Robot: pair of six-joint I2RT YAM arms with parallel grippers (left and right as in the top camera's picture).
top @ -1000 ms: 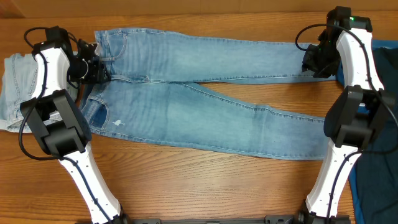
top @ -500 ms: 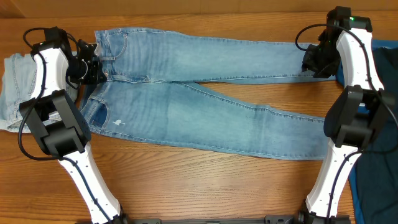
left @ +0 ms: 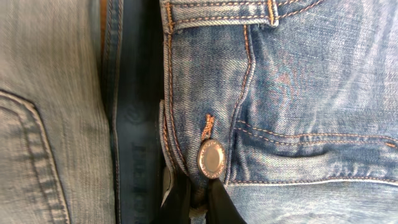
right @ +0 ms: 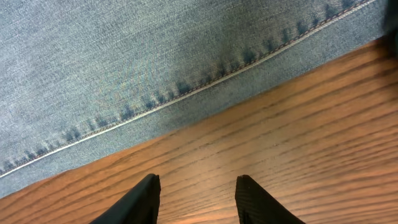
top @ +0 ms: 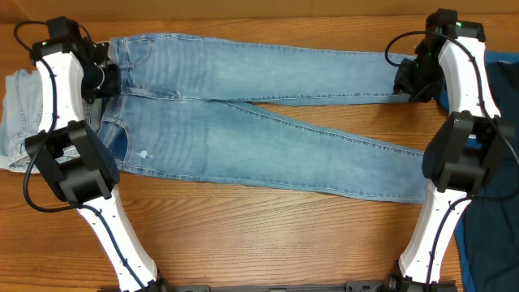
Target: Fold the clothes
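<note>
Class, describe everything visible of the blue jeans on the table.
The jeans are faded light-blue denim, spread flat on the wooden table, waist at the left, legs running right and forking apart. A metal button and orange stitching show at the waistband, which the left gripper pinches shut. The right gripper hangs open over bare wood beside the upper leg's seam.

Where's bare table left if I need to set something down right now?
Widest free patch: the front wood strip below the jeans, along the near edge. A smaller wedge opens between the two legs toward the right. Crowded: the left edge with the pale denim, the right edge with the dark cloth.
</note>
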